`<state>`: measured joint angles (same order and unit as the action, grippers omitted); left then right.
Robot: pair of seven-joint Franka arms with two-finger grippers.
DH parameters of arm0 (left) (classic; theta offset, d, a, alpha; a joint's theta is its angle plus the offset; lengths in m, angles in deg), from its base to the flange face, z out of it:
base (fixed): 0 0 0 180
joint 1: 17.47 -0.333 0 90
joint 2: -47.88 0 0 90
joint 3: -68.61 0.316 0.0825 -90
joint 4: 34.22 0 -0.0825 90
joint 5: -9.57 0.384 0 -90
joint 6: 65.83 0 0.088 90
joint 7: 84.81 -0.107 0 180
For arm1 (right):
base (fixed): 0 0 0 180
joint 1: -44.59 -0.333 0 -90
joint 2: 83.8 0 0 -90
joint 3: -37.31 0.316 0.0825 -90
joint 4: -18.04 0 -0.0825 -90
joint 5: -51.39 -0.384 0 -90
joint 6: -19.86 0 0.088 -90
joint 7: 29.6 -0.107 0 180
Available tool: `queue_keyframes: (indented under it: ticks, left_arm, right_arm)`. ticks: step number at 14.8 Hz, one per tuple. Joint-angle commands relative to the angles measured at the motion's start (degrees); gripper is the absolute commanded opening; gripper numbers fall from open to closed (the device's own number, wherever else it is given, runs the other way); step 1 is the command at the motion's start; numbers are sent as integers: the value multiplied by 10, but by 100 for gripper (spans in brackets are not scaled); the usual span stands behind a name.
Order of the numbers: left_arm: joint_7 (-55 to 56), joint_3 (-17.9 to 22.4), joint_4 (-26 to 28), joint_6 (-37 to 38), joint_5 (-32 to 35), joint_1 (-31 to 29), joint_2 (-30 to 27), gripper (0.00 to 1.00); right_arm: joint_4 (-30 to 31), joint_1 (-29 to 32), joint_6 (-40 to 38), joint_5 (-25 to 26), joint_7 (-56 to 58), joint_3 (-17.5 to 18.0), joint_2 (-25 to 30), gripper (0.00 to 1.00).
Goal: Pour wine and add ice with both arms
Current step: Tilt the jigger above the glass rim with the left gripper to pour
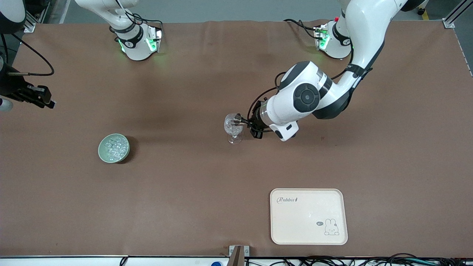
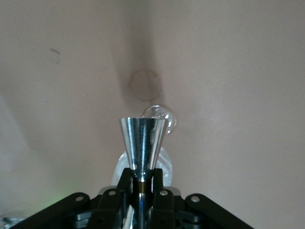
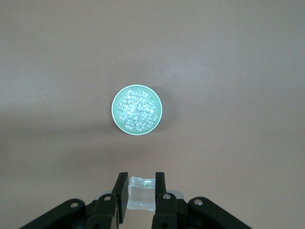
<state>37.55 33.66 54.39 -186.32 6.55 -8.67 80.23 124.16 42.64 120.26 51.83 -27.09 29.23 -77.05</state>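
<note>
Reading "Rabbit": cream tray (image 1: 308, 216)

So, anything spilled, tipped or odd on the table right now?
Nothing stands out. The stemmed glass stands upright, the ice sits inside the green bowl, and the tray lies flat. No spill shows on the table.

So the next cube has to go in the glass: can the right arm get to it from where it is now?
Probably not yet: the left gripper holds a metal jigger over the stemmed glass, covering its mouth. The right gripper, shut on an ice cube, waits above the ice bowl.
</note>
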Motion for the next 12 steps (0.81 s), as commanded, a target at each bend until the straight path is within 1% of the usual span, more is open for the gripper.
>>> queue_keyframes:
  ticks: [1,2,5,9,12]
  left_arm:
    - [45,4,-20,12,51,19,-9,0]
    - [52,4,-22,19,61,20,-9,0]
    - [52,6,-28,38,62,24,-10,0]
    - [75,4,-29,63,123,48,-10,0]
    - [80,6,-28,67,146,61,-10,0]
  right_arm:
    - [0,6,1,8,4,4,1,5]
    - [0,6,1,7,4,4,1,5]
    - [0,6,1,8,4,4,1,5]
    - [-1,6,2,7,3,4,-2,5]
    - [-1,4,4,7,-1,4,-2,5]
